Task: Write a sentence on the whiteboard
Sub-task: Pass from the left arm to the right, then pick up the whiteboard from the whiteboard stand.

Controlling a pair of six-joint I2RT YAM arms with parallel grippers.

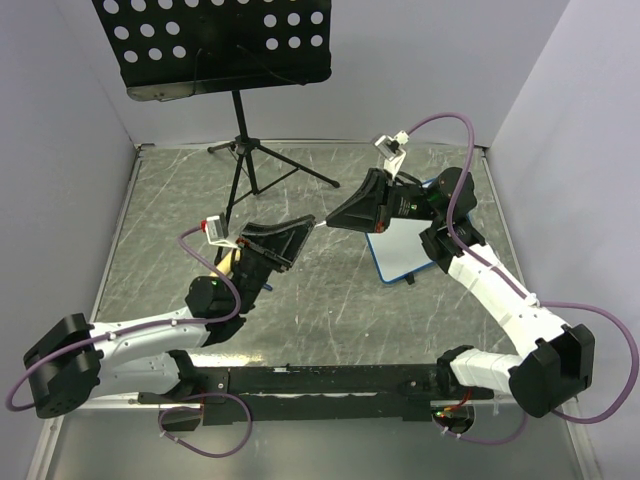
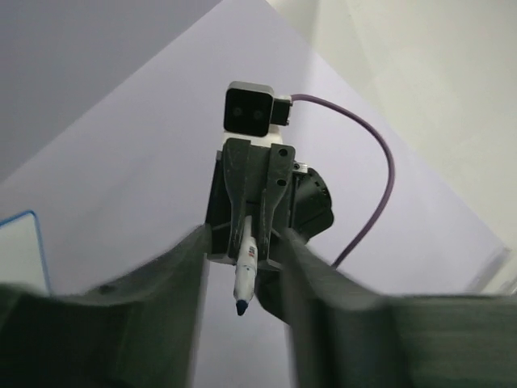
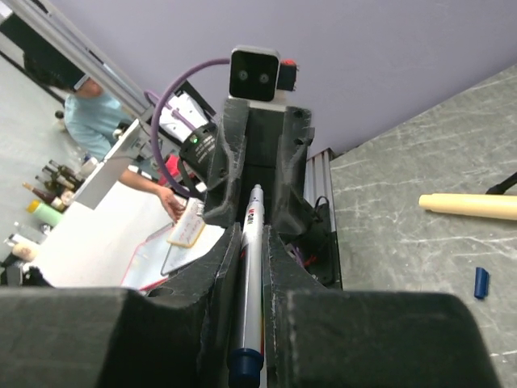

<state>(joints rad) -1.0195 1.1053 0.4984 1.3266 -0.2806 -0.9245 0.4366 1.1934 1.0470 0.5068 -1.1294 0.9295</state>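
Note:
The whiteboard [image 1: 403,252] lies flat at the right under my right arm; the part that shows has no writing, so the sentence is not visible. Its blue-framed corner also shows in the left wrist view [image 2: 23,250]. My right gripper [image 1: 332,221] is shut on a white marker [image 3: 252,275], whose blue tip [image 2: 241,307] points at my left gripper [image 1: 304,226]. The left gripper's jaws stand open, on either side of the marker tip and not touching it. Both grippers are raised above the table, nose to nose.
The black perforated music stand [image 1: 215,40] stands at the back on tripod legs [image 1: 250,165]. A pale wooden cylinder [image 3: 472,206] and a small blue cap [image 3: 480,283] lie on the grey table beside the left arm.

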